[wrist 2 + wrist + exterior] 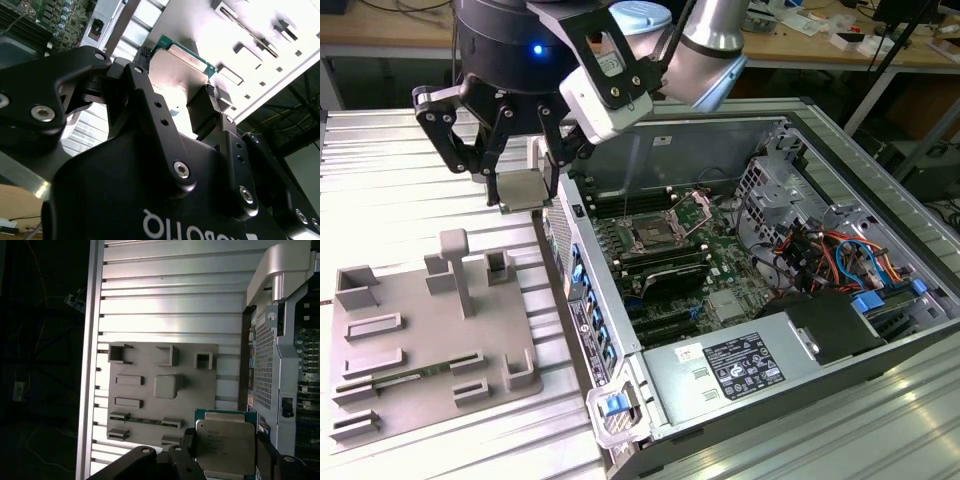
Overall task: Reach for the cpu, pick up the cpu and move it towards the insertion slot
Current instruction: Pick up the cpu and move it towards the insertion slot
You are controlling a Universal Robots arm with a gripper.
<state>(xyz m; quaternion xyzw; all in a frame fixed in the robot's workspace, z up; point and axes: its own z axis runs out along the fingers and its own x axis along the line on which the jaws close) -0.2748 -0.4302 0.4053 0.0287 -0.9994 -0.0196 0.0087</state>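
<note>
While the tool grips the cpu by two opposite edges above the bench, just outside the open computer case, the insertion slot lies off toward the exterior view's right and lower down. The cpu hangs flat, a silvery square with a green rim.

Bright overhead light; glare on ribbed table; wrist views dim-edged.

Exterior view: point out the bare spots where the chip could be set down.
Bare ribbed metal table lies beyond the grey tray, and also between tray and computer case. Inside the case it is crowded: motherboard, CPU socket, cables. The pincer holds the cpu above the table.
</note>
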